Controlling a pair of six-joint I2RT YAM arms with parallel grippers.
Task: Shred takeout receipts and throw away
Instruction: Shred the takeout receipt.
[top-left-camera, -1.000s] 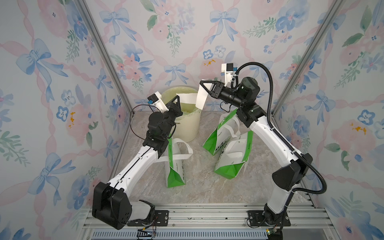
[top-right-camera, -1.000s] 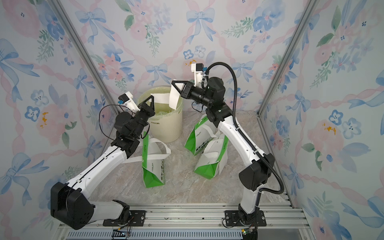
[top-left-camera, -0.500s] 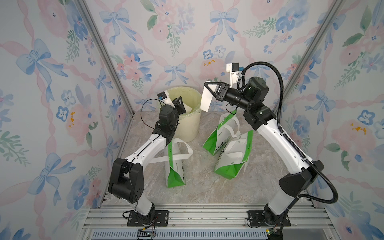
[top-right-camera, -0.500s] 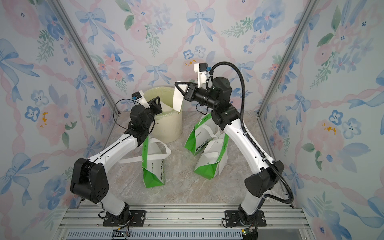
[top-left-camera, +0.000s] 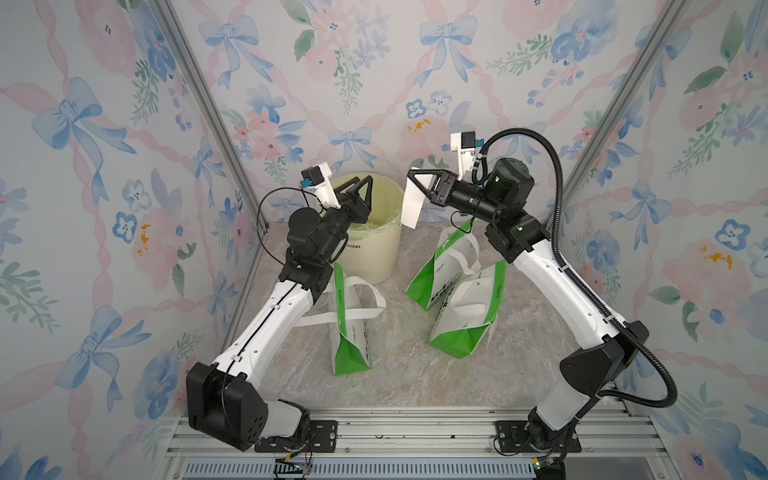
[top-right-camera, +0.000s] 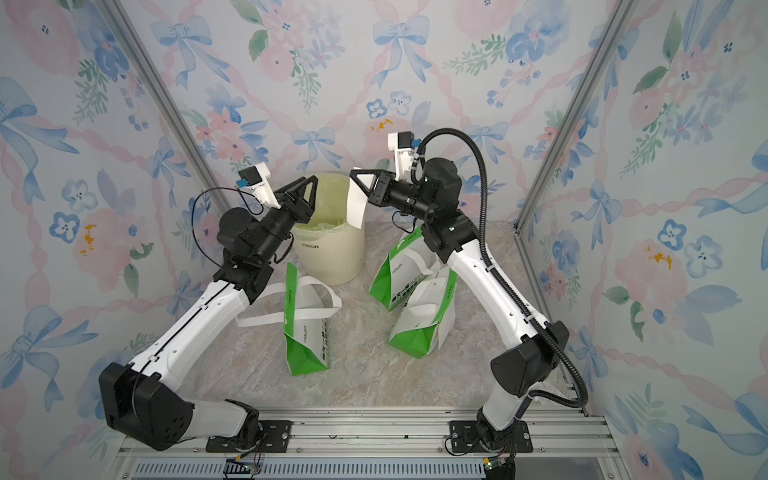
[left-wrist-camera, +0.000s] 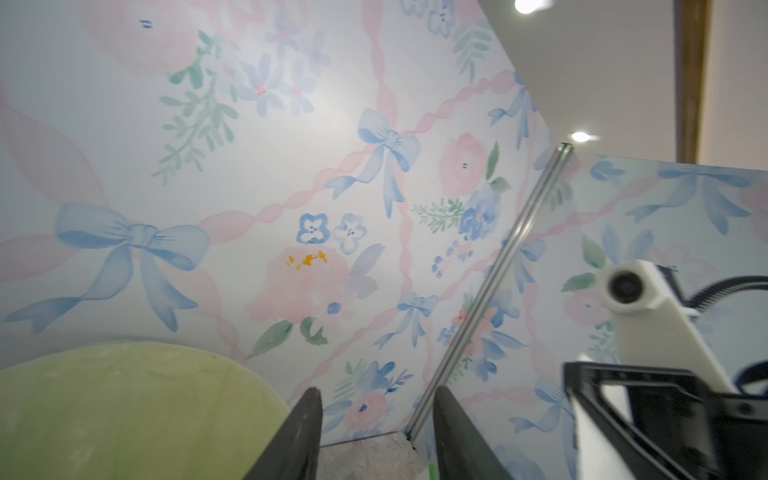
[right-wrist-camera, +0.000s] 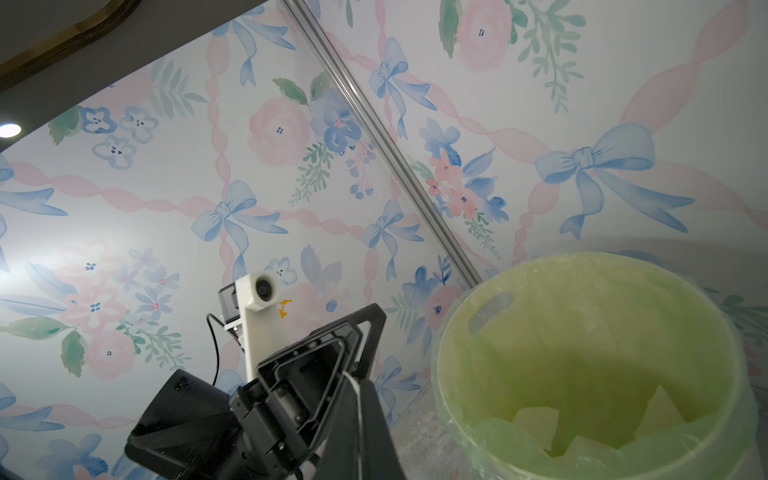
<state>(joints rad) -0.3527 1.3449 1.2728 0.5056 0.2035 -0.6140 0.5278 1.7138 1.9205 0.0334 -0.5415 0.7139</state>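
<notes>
Hanging from the right end effector (top-left-camera: 412, 174), the thin white rectangular paper takeout receipt (top-left-camera: 412, 205) dangles limp just beside the rim of the cream round plastic waste bin with a pale green liner (top-left-camera: 376, 253), on the bin's side toward the right arm. That end effector is pressed together on the slip's top edge, so nearly all of the paper falls free below the pinch. The left end effector (top-left-camera: 363, 180) hovers above the bin's mouth, spread apart and empty.

The slip looks almost weightless, floppy and easy to tear, and it would probably flutter and twist with any quick move. For a clean rip, the better hold seems to be the top edge right beside the existing pinch, since a grip lower down would likely only bend the sheet.

Pale angular scraps (right-wrist-camera: 536, 419) lie inside the bin. Three green-and-white paper bags (top-left-camera: 349, 332) stand on the marbled surface (top-left-camera: 395, 374) in front of the bin.
</notes>
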